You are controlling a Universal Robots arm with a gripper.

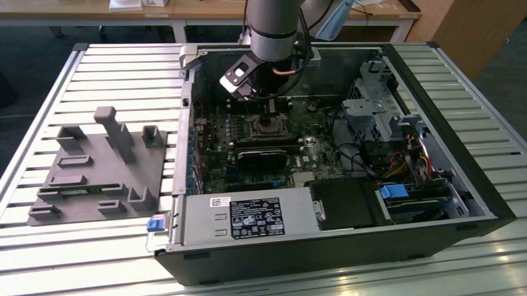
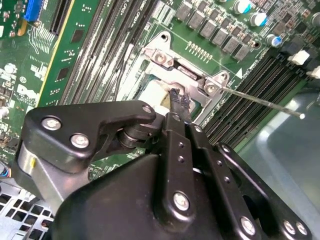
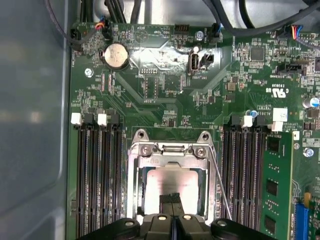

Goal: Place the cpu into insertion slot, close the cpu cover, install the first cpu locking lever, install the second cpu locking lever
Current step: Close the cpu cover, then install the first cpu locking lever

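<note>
- The cpu [image 3: 167, 181] lies flat directly under my tips, framed by the cpu cover [image 3: 134, 170].
- My gripper [image 3: 172, 199] is pressed together, pinching nothing.
- A locking lever [image 3: 219, 182] stands loose just beside me; I judge that square, gentle downward pressure suits this step.

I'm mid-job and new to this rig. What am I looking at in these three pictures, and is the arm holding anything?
The exterior view looks from off the arm at an open computer case and a grey fixture on a slatted table, one robot arm reaching in. Both wrist views ride on the arm and look at the motherboard. There the cpu sits in the insertion slot, the cpu cover framing it, a thin lever alongside. The jaws are shut over the cpu, holding nothing I can see.
</note>
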